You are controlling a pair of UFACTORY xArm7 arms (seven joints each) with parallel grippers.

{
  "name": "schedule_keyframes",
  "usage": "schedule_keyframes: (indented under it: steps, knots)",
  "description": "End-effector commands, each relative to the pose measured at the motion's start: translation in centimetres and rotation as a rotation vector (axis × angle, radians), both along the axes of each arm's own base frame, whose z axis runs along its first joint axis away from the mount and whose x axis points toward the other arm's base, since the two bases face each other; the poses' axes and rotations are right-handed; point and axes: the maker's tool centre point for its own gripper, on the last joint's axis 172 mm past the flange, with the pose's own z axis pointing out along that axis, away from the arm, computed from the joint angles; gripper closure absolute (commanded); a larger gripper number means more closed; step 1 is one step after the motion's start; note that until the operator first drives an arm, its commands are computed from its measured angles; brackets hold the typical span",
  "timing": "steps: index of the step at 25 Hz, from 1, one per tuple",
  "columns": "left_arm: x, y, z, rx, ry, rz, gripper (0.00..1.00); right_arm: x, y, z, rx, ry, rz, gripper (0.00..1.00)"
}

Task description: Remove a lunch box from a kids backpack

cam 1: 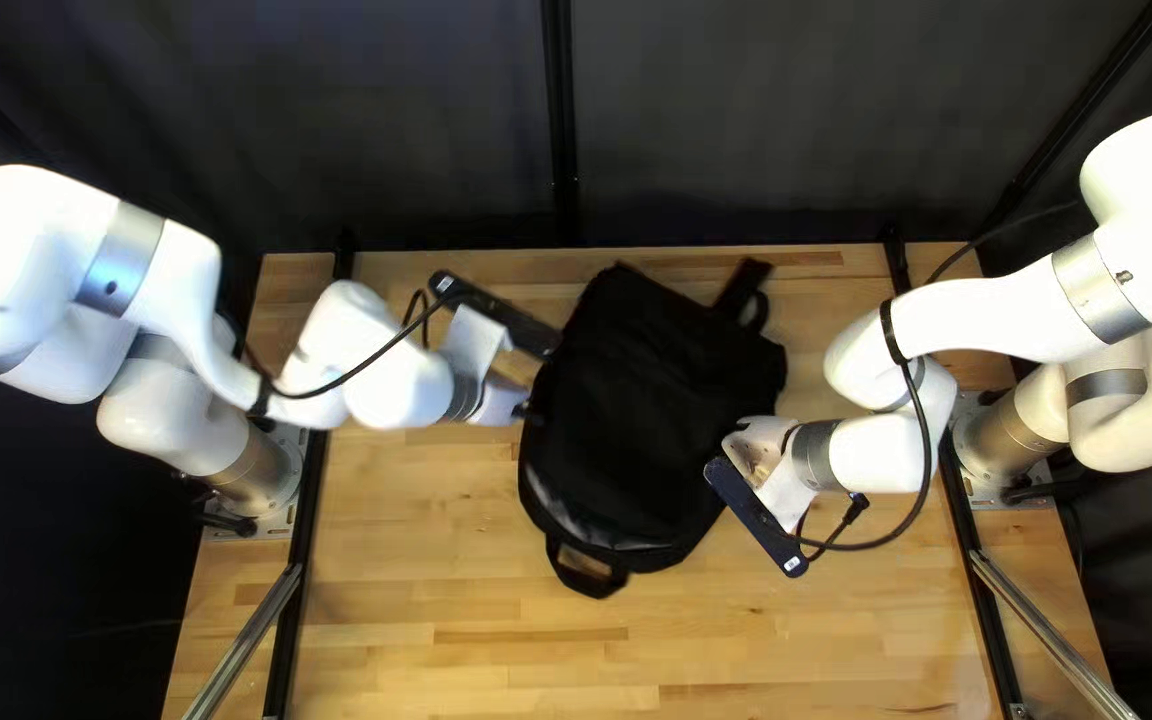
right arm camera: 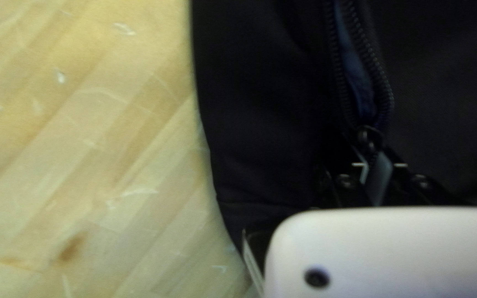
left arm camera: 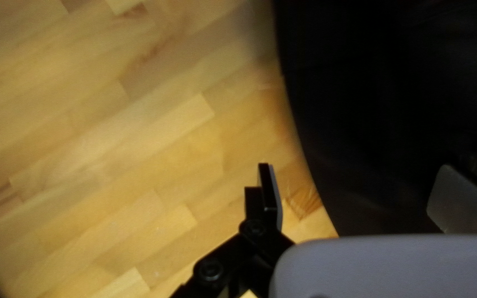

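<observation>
Black fabric makes up the kids' backpack (cam 1: 663,387), lying on the light wooden table (cam 1: 470,614) around its middle, stretching up close to the far edge. One black strap (cam 1: 740,291) reaches toward the far edge, and a black carry loop (cam 1: 586,574) sticks out toward the near edge. I can't tell where the lunch box is; all I get is some blue material (right arm camera: 358,83) through the open length of a black toothed zipper (right arm camera: 388,91).

My right claw (cam 1: 744,438) is at the backpack's right side. Up close, my right claw (right arm camera: 376,163) is narrow, pinching the zipper pull just behind the dark slider (right arm camera: 369,138). My left claw (cam 1: 531,415) is at the opposite side, spread wide, with one finger (left arm camera: 271,193) above bare table beside the bag and the other (left arm camera: 462,204) over the black fabric.
</observation>
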Motion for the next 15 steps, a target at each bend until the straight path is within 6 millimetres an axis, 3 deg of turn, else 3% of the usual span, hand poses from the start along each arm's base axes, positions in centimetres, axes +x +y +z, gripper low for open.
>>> schedule_keyframes:
  steps: [1,8,15]
  knots:
    - [-1.4,0.2,-0.1,0.002,-0.006,0.010,0.00,-0.2,-1.1,0.5,0.008,0.011,0.004,1.00]
    - [-2.0,-0.9,2.2,0.026,-0.006,0.013,0.00,-2.5,-2.5,1.6,-0.002,0.035,-0.003,1.00]
    - [0.0,-5.4,3.4,0.048,-0.004,-0.034,0.00,-3.4,-5.4,1.7,0.013,0.064,0.008,1.00]
